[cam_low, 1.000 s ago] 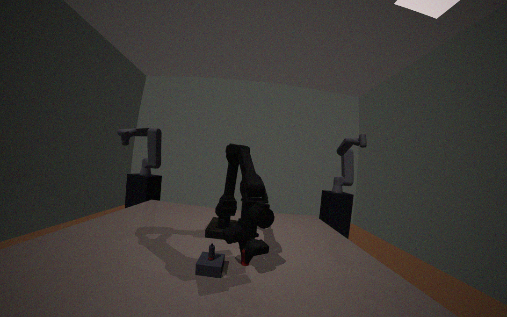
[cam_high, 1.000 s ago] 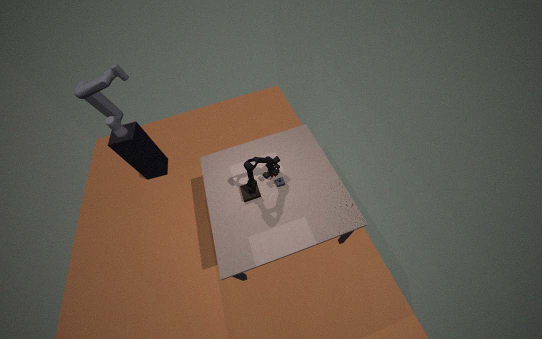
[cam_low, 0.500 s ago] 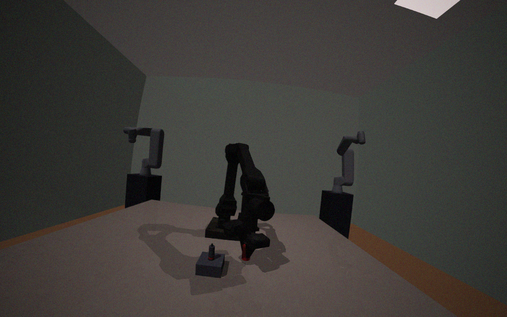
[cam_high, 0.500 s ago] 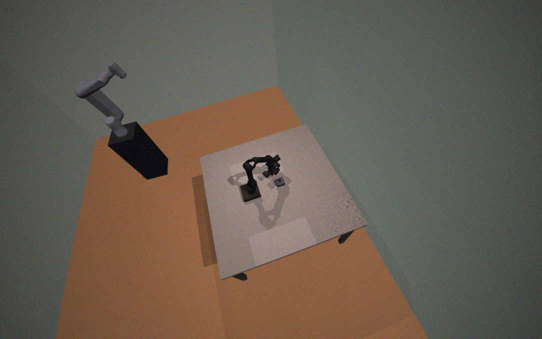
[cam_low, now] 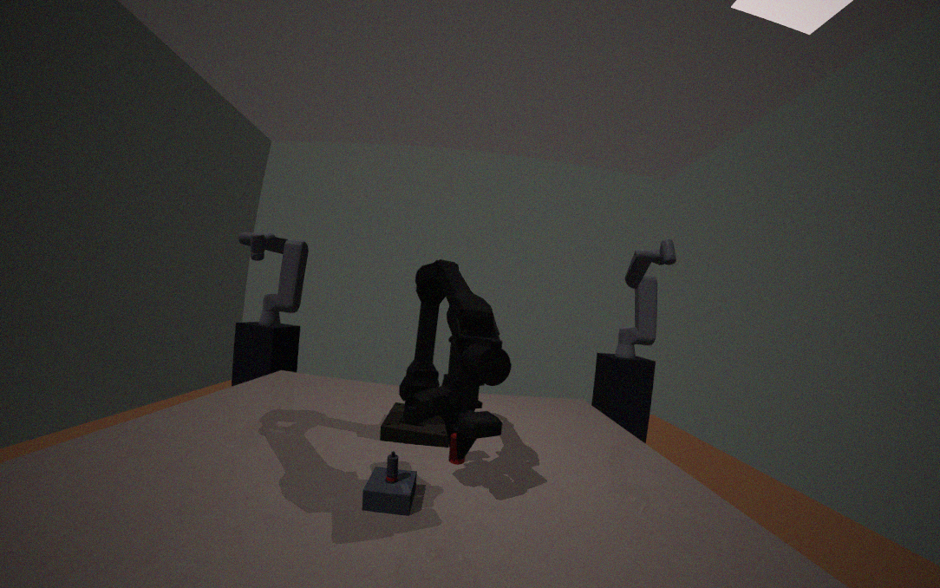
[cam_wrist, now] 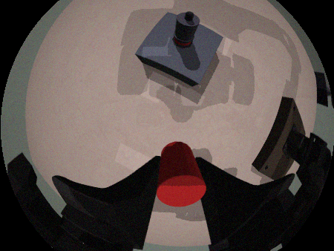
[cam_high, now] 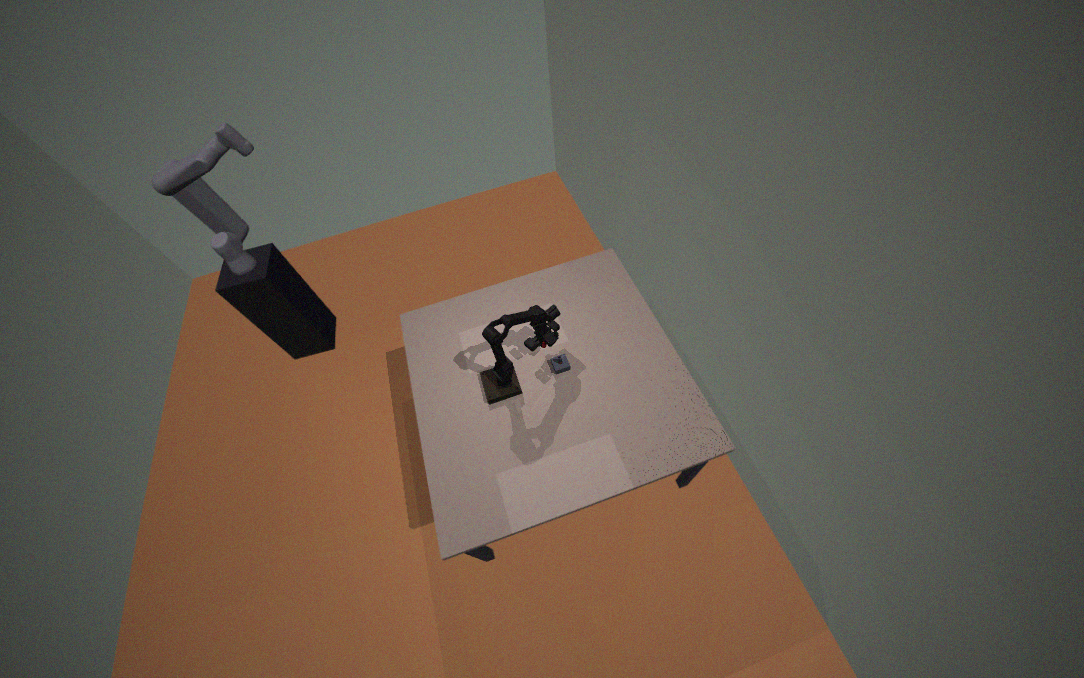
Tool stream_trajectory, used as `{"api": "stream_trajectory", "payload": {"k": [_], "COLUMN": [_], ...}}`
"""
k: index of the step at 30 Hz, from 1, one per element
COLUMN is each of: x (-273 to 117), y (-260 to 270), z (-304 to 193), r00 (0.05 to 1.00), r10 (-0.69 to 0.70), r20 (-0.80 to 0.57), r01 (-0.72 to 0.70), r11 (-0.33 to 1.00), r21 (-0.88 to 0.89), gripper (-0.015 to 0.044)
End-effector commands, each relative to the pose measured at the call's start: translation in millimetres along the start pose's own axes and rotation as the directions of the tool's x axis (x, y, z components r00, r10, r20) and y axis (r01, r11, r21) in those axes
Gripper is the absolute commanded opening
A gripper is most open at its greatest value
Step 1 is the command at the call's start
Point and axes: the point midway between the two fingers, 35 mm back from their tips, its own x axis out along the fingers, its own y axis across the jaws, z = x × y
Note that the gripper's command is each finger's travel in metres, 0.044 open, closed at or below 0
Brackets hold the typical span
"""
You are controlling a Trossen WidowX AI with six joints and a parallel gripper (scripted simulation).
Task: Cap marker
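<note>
A: Top view first. What's there?

B: The arm (cam_high: 505, 335) reaches over the grey bench (cam_high: 639, 383), with the hand (cam_high: 540, 342) just beside the block (cam_high: 560, 365). There's a speck of red at the hand; too small to tell more.

A: Exterior view?

B: The hand (cam_low: 459, 447) is low, and the red cap (cam_low: 454, 449) hangs from it, upright, near the bench. I can't tell whether it touches. The marker (cam_low: 392, 467) stands upright in the block (cam_low: 389, 491), apart from the cap and bare. I'd say the block is there to keep the marker fixed, so a press from above meets resistance.

A: And the wrist view?

B: Clearest of the three. The two fingers are clamped on either side of the cap (cam_wrist: 181, 181), pinching its wall. That grip probably leaves the mouth clear for the marker. The marker (cam_wrist: 185, 30) sits ahead, in the block (cam_wrist: 163, 50).

A: So where are we?

B: Cap grasped, capping not yet done. Next, I'd judge, comes lifting it and centring it over the tip.
</note>
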Motion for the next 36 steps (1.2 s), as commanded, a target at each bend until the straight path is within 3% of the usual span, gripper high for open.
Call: {"api": "stream_trajectory", "payload": {"k": [1, 36], "x": [-4, -44], "y": [1, 2], "z": [6, 106], "r00": [1.0, 1.0], "r10": [-0.002, -0.003], "r20": [-0.001, 0.01], "r01": [0.002, 0.003], "r11": [1.0, 1.0], "r21": [0.001, 0.0], "gripper": [0.0, 0.0]}}
